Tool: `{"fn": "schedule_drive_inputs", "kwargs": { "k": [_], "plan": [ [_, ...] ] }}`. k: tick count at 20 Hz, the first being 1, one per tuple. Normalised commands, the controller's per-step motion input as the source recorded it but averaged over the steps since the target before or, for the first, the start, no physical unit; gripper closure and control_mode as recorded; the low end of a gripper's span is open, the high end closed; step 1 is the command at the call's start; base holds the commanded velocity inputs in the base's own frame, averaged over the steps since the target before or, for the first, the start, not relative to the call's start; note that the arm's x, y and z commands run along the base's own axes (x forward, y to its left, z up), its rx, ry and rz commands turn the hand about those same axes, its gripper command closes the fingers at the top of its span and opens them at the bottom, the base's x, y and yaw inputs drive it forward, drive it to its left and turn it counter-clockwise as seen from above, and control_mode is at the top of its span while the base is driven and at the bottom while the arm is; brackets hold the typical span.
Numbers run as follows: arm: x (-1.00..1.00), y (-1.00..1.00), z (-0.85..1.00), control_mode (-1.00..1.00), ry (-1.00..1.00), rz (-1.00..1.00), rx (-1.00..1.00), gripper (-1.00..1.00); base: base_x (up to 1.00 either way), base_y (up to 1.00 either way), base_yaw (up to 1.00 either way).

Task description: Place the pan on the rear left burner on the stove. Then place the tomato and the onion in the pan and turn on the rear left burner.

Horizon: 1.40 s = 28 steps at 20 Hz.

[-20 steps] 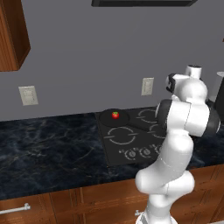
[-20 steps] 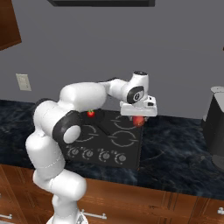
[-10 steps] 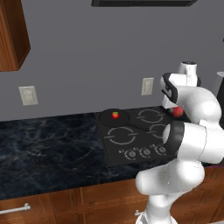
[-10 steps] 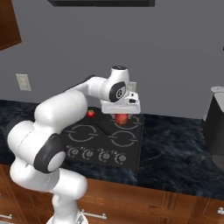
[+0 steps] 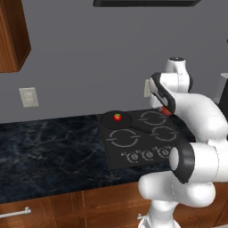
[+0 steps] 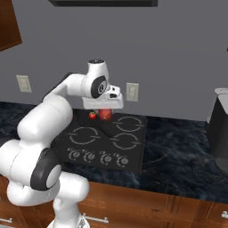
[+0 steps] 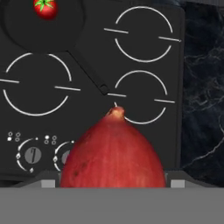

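Observation:
The black pan [image 5: 116, 121] sits on the stove's [image 5: 116, 153] rear left burner and covers its ring, with the bright red tomato [image 5: 117, 117] inside it. In the hand view the pan [image 7: 30, 30] fills the top left, the tomato [image 7: 45, 8] lies near its middle, and its handle [image 7: 89, 72] points toward the stove's middle. My gripper [image 6: 105, 110] is shut on the pinkish-red onion [image 6: 106, 116], which hangs above the rear of the cooktop, just right of the pan. The onion [image 7: 113, 151] looms large between the jaws.
A row of knobs [image 7: 33, 154] lines the stove's front edge. Dark marble counter [image 5: 49, 151] stretches left of the stove and also right [image 6: 178, 156]. A dark appliance [image 6: 220, 129] stands at the far right. Wall outlets [image 6: 132, 91] sit behind the stove.
The arm has swung left with the onion in the gripper, from over the stove's right side to above its rear middle near the pan. The tomato and pan have stayed put.

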Motion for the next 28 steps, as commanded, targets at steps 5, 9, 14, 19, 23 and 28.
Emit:
{"fn": "schedule_drive_inputs", "kwargs": {
  "k": [5, 9, 14, 19, 23, 28],
  "plan": [
    [0.0, 0.77, 0.15, -1.0, -0.04, -0.01, 0.0, 1.0, 0.0, 0.0, 0.0],
    [0.0, 0.85, 0.01, -1.0, -0.06, -0.02, 0.0, 1.0, 0.0, 0.0, 0.0],
    [0.0, 0.88, 0.0, -1.0, -0.11, -0.03, 0.0, 1.0, 0.0, 0.0, 0.0],
    [0.05, 0.66, 0.0, -1.0, -0.15, -0.06, 0.01, 1.0, 0.0, 0.0, 0.0],
    [0.03, 0.11, 0.0, -1.0, -0.05, -0.08, 0.08, 1.0, 0.0, 0.0, 0.0],
    [0.08, -0.07, 0.0, -1.0, 0.0, -0.07, 0.11, 1.0, 0.0, 0.0, 0.0]
  ]
}}
